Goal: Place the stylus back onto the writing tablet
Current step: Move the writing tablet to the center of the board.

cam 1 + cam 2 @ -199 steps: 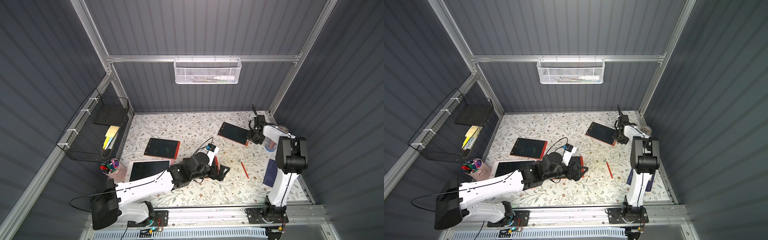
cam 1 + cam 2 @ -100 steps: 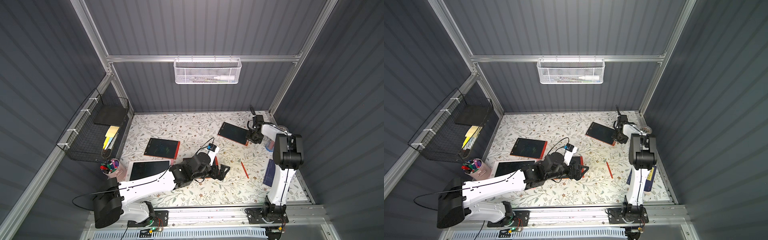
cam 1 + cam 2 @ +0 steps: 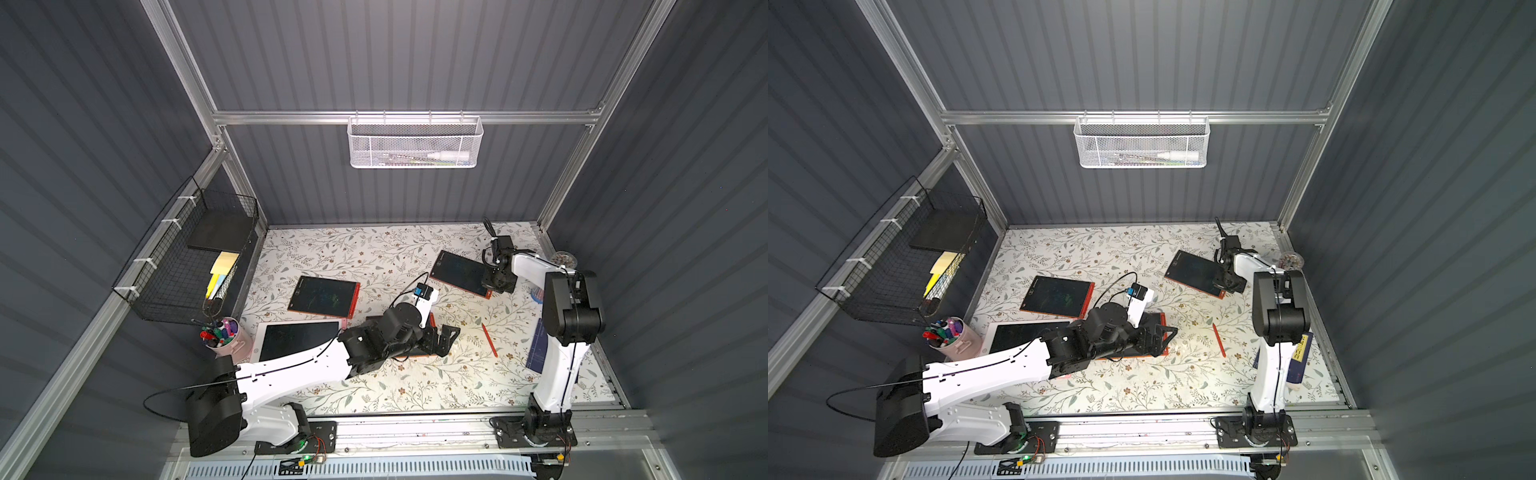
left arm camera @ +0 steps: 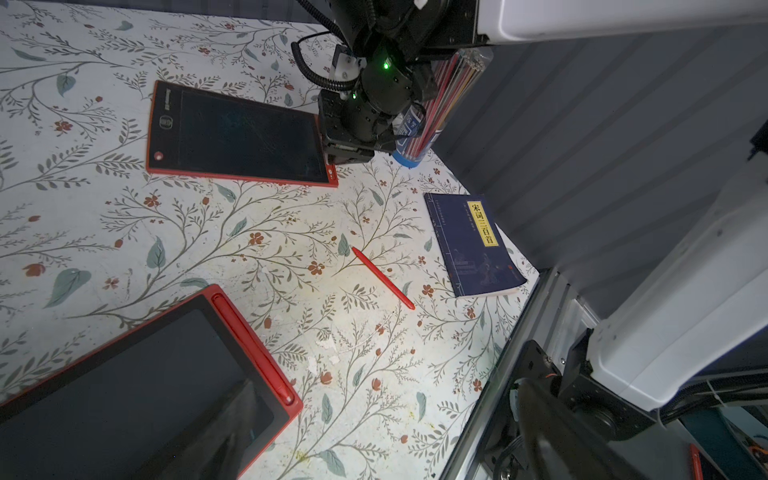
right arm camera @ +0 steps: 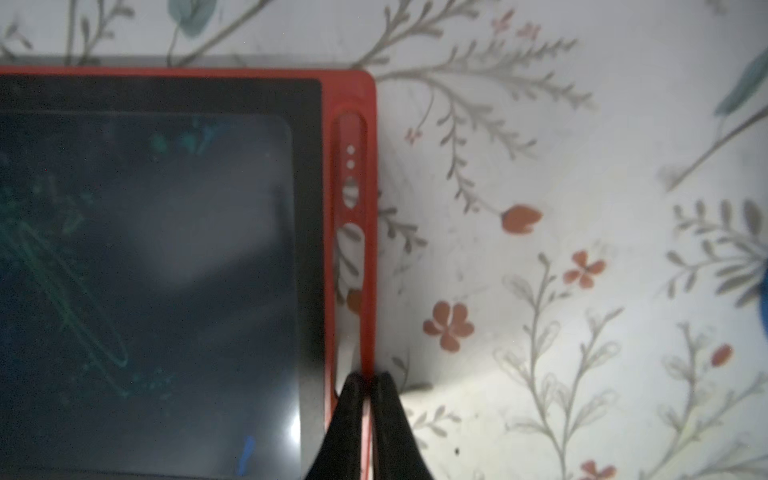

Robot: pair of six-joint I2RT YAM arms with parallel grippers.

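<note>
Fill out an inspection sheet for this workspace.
Surface: table, floral cover.
Job's things: stylus loose on the table; far tablet, its slot empty.
Clutter: near tablet with docked stylus; scribbled tablet; white tablet; book; pen cup; pencil tube.
Grippers: left gripper open over the near tablet; right gripper shut on the far tablet's rim.
Cables: black cable loops above the left wrist.
Surroundings: wire basket on the side wall; mesh basket on the back rail.
</note>
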